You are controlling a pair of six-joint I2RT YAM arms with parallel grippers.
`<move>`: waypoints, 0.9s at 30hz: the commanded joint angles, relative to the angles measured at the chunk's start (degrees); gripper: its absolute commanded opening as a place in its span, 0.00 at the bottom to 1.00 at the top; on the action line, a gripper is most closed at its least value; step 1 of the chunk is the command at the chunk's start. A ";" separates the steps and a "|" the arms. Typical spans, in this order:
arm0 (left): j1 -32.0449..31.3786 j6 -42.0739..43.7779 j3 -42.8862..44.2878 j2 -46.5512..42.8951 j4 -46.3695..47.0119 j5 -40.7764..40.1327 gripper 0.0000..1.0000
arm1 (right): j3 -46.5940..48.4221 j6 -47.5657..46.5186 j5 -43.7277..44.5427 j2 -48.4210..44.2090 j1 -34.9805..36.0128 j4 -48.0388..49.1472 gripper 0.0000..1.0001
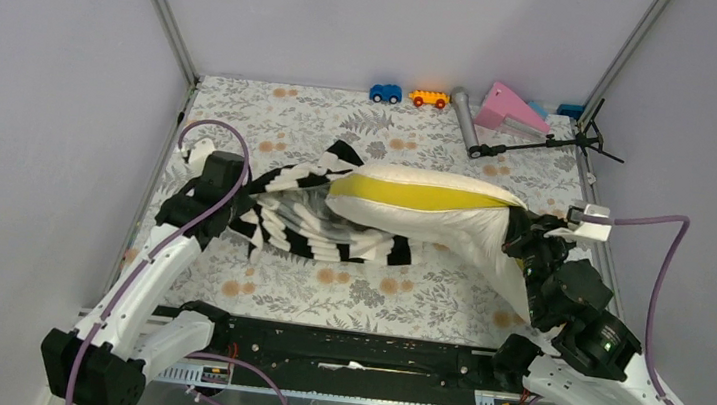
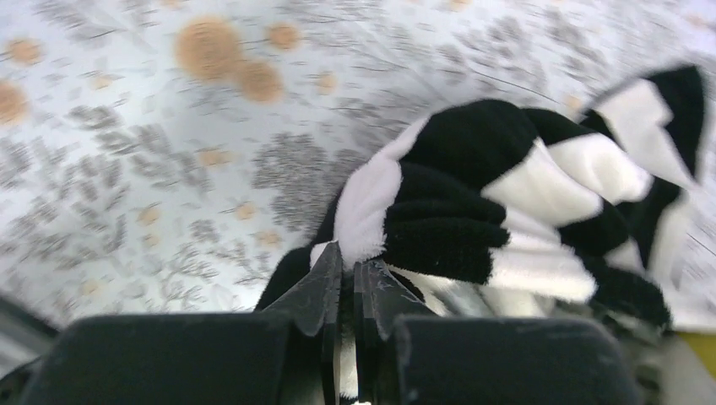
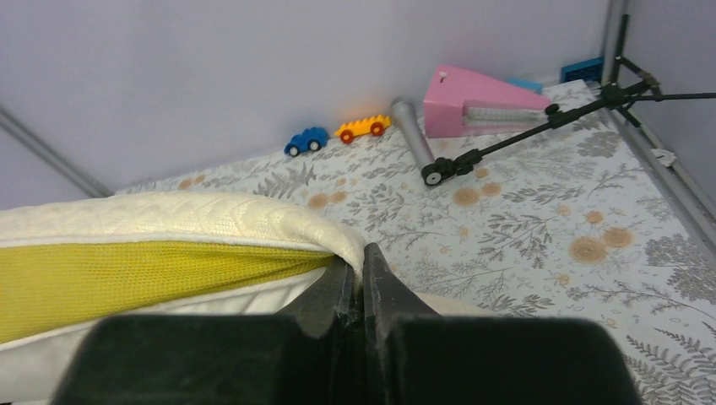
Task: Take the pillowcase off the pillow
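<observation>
Fleecy striped pillowcase (image 1: 326, 231) bunched — dimpled cream pillow (image 1: 433, 222) mostly bared.

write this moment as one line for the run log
left gripper: shut on pillowcase | right gripper: shut on pillow corner | pillow: mostly bare, left end overlaps pillowcase

The left gripper (image 2: 348, 268), arm stretched forward, has its fingers (image 2: 316, 292) clamped on the pillowcase (image 2: 473, 211); the right gripper (image 3: 361, 261), elbow bent, pinches the pillow (image 3: 169, 224).
</observation>
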 commanded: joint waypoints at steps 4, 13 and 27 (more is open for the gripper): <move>0.68 -16.30 6.07 4.26 -13.91 -18.54 0.00 | -0.92 0.95 7.98 -3.15 -1.12 11.60 0.00; 0.68 -2.87 0.12 -3.70 5.96 2.56 0.00 | -0.70 5.37 -2.47 9.49 -1.12 11.48 0.00; 0.24 -24.13 -16.73 -0.32 38.64 26.72 0.00 | 5.79 15.17 -23.34 35.91 -20.92 18.68 0.00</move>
